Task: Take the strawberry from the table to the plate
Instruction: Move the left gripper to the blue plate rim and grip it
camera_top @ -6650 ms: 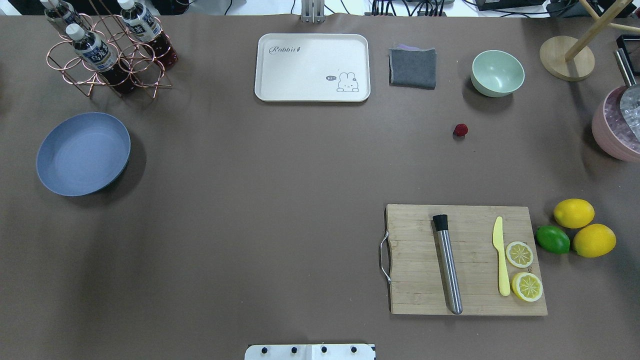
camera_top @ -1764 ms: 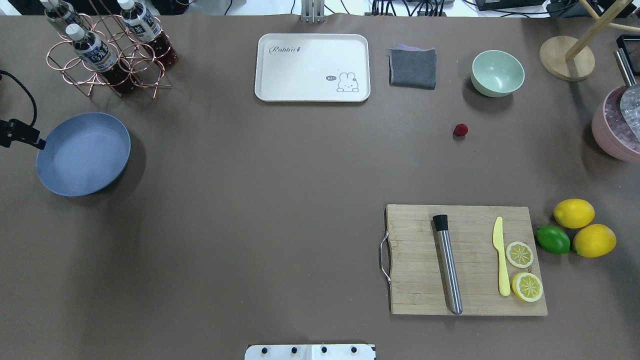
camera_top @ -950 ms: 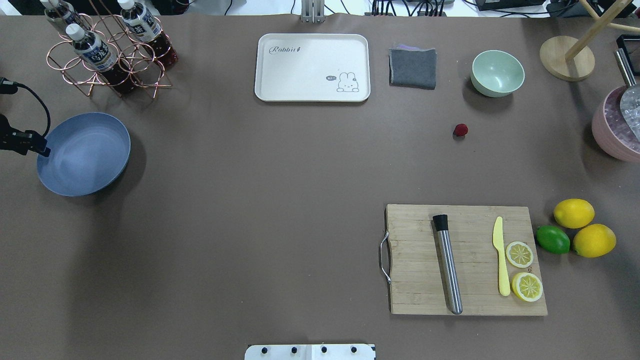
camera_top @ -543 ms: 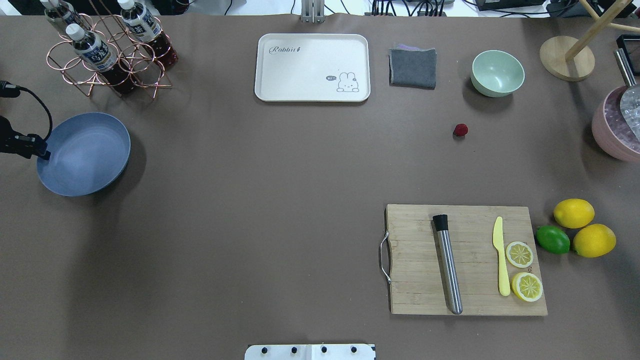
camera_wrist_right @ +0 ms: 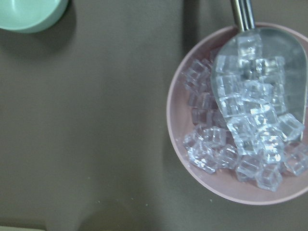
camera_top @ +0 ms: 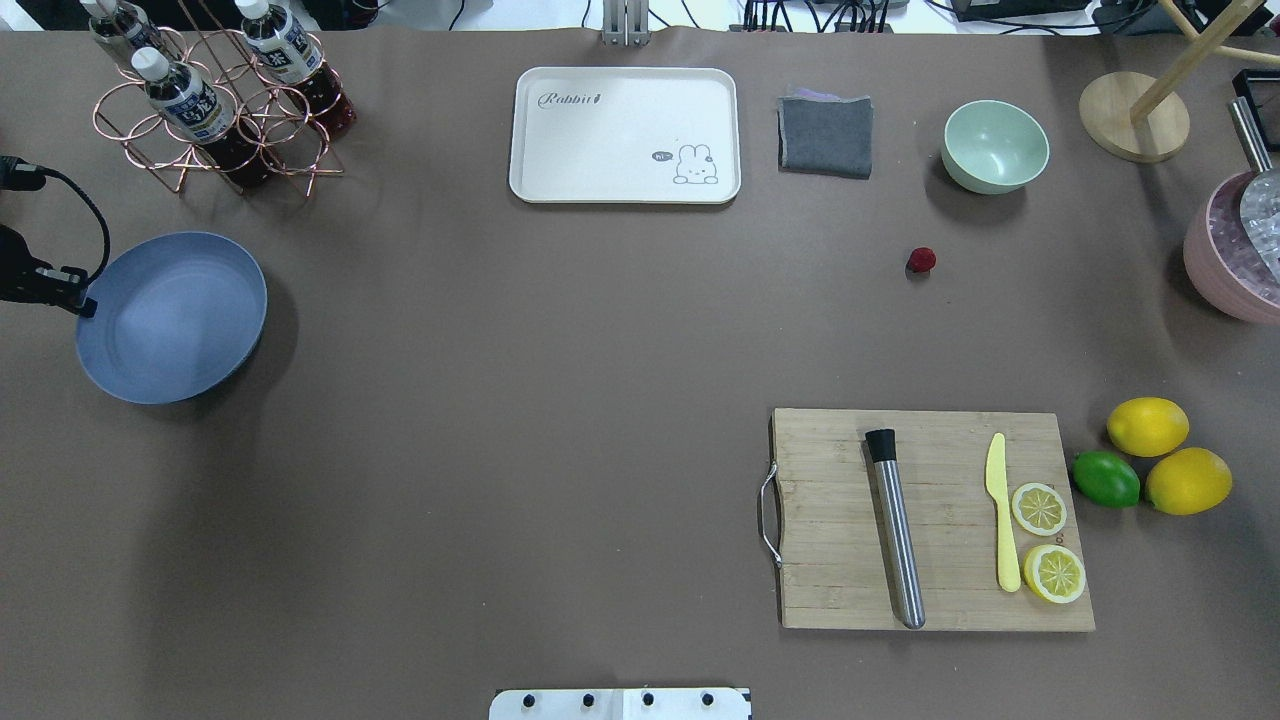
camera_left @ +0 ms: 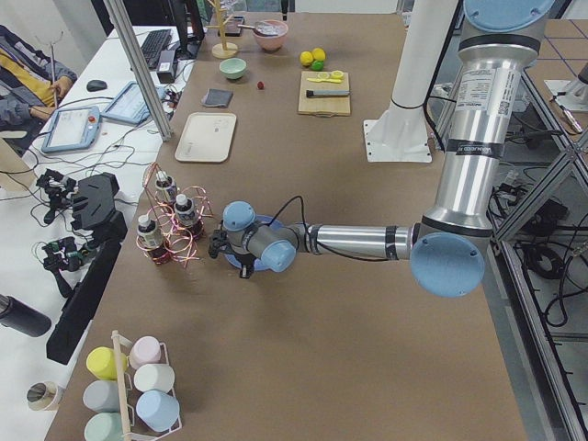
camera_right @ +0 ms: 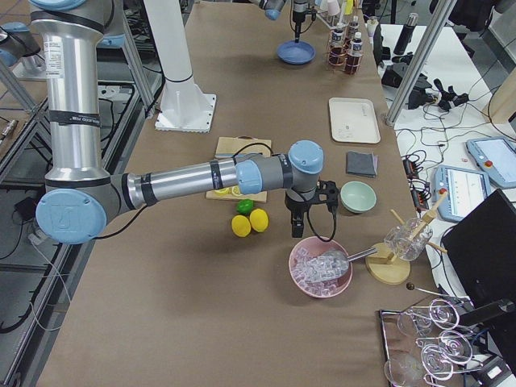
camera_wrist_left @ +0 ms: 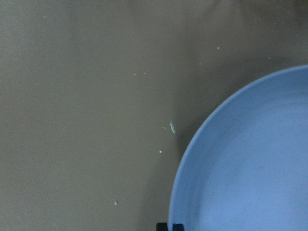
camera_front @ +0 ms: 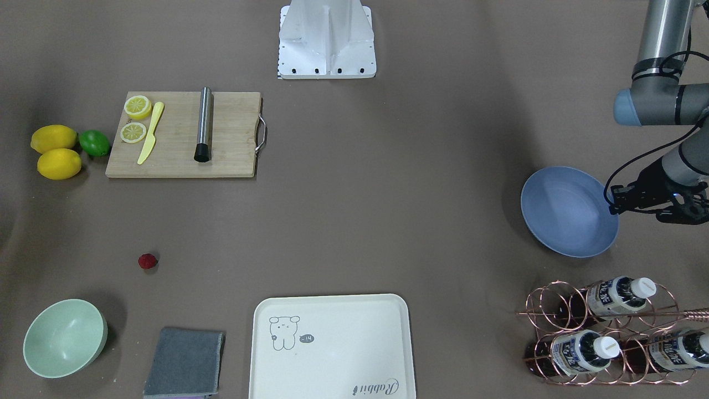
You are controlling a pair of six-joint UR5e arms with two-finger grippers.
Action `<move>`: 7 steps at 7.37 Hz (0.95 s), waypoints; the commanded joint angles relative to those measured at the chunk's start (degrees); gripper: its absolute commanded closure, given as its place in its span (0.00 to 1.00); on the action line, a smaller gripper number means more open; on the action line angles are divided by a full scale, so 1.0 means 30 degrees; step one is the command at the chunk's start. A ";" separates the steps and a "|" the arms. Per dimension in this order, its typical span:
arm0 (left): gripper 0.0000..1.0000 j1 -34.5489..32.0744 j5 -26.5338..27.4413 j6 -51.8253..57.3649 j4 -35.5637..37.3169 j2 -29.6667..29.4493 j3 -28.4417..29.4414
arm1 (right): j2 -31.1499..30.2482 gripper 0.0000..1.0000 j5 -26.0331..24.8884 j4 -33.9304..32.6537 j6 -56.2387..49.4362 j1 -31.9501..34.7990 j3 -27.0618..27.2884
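The strawberry [camera_top: 921, 260], tiny and dark red, lies on the table [camera_top: 500, 400] just in front of the mint bowl, also seen in the front-facing view as the strawberry [camera_front: 147, 261]. The blue-lavender plate [camera_top: 172, 318] is at the far left. My left gripper [camera_top: 85, 305] sits at its left rim. In the left wrist view its dark fingertips [camera_wrist_left: 162, 226] stand close together over the rim of the plate [camera_wrist_left: 250, 163], shut on it. My right gripper [camera_right: 296, 230] hangs beside the pink ice bowl; it is open.
A bottle rack [camera_top: 215, 100] stands behind the plate. A cream tray [camera_top: 625, 135], grey cloth [camera_top: 826, 135] and mint bowl [camera_top: 995, 146] line the back. The cutting board [camera_top: 930, 520] with tools, a lime [camera_top: 1105, 479], two lemons and the pink ice bowl [camera_top: 1235, 255] fill the right.
The left gripper came in from the left edge to the plate's rim. In the last half second the plate shifted slightly right and toward the robot. The strawberry has not moved.
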 commanded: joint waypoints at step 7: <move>1.00 0.4421 0.0802 -1.3269 0.2995 -0.4341 -0.6519 | 0.7222 0.01 -0.2437 0.1824 0.7535 -0.7349 -0.4348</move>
